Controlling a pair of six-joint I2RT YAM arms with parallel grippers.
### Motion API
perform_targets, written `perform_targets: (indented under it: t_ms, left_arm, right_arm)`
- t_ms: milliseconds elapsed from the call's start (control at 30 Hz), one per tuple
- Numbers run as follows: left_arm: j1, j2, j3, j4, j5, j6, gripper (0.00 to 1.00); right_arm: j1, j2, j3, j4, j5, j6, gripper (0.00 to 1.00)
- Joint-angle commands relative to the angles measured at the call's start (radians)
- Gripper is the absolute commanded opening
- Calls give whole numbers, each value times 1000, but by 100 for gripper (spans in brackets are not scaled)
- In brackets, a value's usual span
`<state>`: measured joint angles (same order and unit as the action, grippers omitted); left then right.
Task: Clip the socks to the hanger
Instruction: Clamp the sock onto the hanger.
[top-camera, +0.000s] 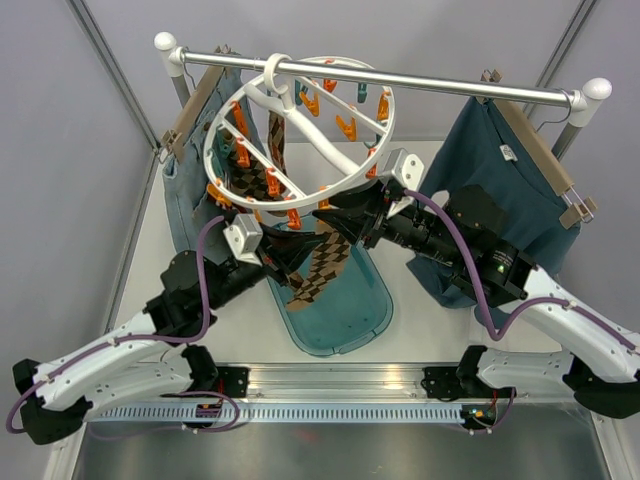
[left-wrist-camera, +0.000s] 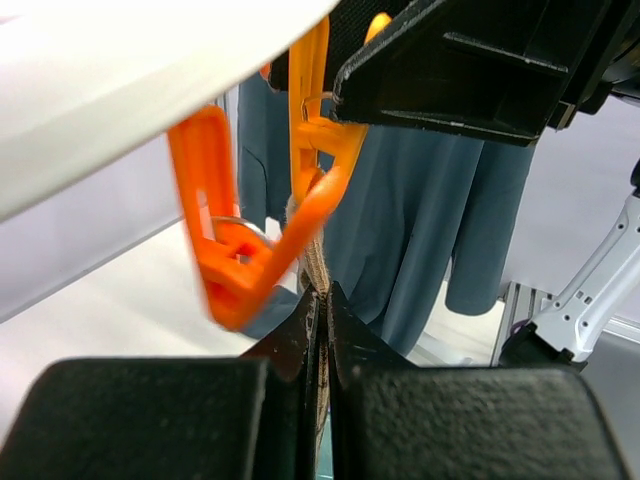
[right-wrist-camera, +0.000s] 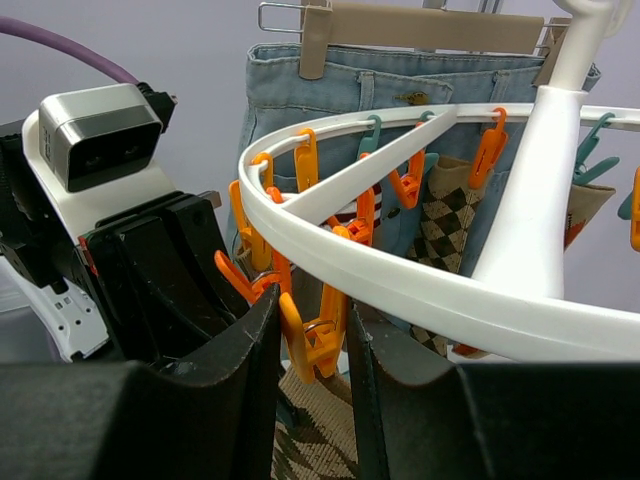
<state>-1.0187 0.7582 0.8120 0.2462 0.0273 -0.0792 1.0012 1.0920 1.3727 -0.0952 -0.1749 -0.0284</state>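
The white ring hanger (top-camera: 262, 92) hangs by its hook from the rail, with orange and teal clothespins round it. One argyle sock (top-camera: 273, 150) hangs clipped inside the ring, and more socks (right-wrist-camera: 447, 215) show behind the crossbar. My left gripper (left-wrist-camera: 322, 292) is shut on the top edge of another sock (top-camera: 325, 262), which dangles below the ring's near rim. That sock's edge (left-wrist-camera: 318, 262) reaches up to an orange clothespin (left-wrist-camera: 318, 150). My right gripper (right-wrist-camera: 312, 312) is shut on that clothespin (right-wrist-camera: 318, 335), one finger on each handle, with the sock (right-wrist-camera: 315, 430) just beneath.
A teal plastic basin (top-camera: 350, 315) lies on the table under the grippers. Blue-grey jeans (top-camera: 188, 190) hang at the rail's left and a teal sweater (top-camera: 490, 165) at its right, both on wooden hangers. The two grippers are nearly touching beneath the ring.
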Motion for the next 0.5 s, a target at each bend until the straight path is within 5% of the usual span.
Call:
perform_targets:
  t_ms: [0, 467]
  left_arm:
    - [0, 3, 52, 59, -10, 39, 2]
    - [0, 24, 81, 61, -9, 50, 2]
  right_arm:
    - [2, -15, 34, -21, -63, 16, 0]
    - [2, 3, 42, -40, -74, 7, 0]
